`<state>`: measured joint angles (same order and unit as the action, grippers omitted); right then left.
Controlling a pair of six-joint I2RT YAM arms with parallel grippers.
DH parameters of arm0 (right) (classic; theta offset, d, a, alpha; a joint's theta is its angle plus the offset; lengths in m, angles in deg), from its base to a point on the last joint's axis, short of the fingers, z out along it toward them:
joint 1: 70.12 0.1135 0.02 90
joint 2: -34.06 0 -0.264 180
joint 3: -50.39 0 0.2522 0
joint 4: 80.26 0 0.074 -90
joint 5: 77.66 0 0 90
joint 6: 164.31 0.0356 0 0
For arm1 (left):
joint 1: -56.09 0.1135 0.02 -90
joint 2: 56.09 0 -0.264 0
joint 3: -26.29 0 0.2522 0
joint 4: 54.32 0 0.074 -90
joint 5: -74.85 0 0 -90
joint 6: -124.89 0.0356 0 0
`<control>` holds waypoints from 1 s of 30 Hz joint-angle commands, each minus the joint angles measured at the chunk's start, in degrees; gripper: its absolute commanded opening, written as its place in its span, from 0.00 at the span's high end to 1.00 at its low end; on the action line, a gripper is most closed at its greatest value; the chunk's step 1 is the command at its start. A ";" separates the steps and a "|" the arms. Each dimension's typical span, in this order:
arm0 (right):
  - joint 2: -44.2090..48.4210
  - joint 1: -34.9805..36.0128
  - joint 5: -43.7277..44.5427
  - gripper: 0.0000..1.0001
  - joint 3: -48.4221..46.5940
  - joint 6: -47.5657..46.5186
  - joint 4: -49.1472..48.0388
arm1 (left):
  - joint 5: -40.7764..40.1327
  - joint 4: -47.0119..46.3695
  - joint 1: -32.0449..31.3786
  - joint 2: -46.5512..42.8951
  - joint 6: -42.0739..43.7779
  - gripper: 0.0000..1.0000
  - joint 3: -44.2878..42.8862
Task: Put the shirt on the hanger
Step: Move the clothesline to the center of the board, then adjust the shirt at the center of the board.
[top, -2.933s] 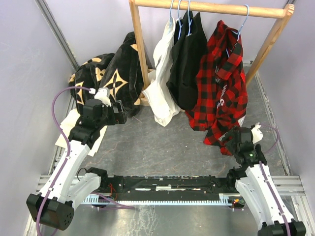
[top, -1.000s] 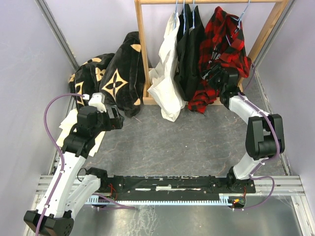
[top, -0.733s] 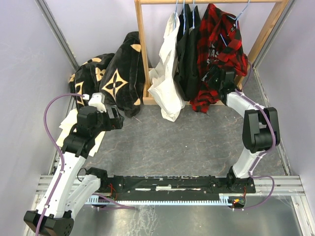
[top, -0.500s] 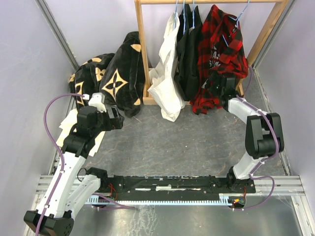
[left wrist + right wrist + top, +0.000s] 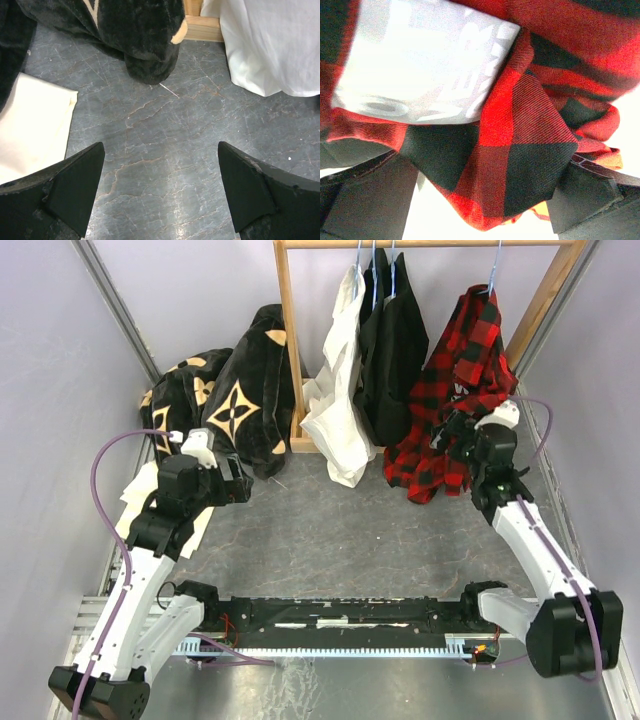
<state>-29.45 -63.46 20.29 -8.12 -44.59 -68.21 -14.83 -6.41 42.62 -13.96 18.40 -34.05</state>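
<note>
While it looks mostly done, I wouldn't call it finished. The plaid flannel shirt [image 5: 455,400] hangs off the light-blue wire hanger [image 5: 493,268] on the wooden rail [image 5: 284,330], upper right of the overhead view. It's bunched and sags down to the left, and I can't tell whether both shoulders actually sit on the wire.

The right gripper [image 5: 462,435] is right up against the lower folds. On its wrist cam the fingers [image 5: 365,195] are spread wide, and the cloth with the white lettering [image 5: 430,60] just drapes between them, not pinched. The left gripper [image 5: 160,195] is wide open too, over bare floor at centre left, well away from the shirt.

Handling-wise, flannel is soft and floppy with decent friction. It won't slide out of a pinch, but it won't hold any shape either. I'd grab at the collar or a shoulder seam. Tugging the hem probably drags it off the thin wire.
</note>
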 commanded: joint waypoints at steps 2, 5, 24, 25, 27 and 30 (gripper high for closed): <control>8.10 0.28 -0.38 0.01 7.57 -0.20 6.68 | 1.65 -2.84 -0.02 0.45 -0.82 0.00 -0.31; 12.50 0.30 -1.70 0.01 11.28 1.23 8.18 | 2.07 -3.10 -0.02 0.63 -0.82 0.00 -0.08; 28.61 0.36 4.04 0.01 21.76 13.95 27.33 | 4.05 -4.26 -0.04 1.50 -1.22 0.00 0.54; 27.34 0.32 4.02 0.01 22.32 14.65 26.42 | 4.07 -4.23 0.00 1.51 -1.30 0.00 0.58; 24.85 0.33 3.00 0.01 23.62 15.69 22.81 | 4.10 -4.32 0.03 1.35 -1.51 0.00 0.78; 21.07 0.38 1.95 0.01 25.92 16.65 13.92 | 4.25 -4.24 -0.02 1.12 -1.61 0.00 0.93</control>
<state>-4.84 -63.35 22.43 15.48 -30.98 -44.21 -11.90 -8.09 42.62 -12.36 18.40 -33.51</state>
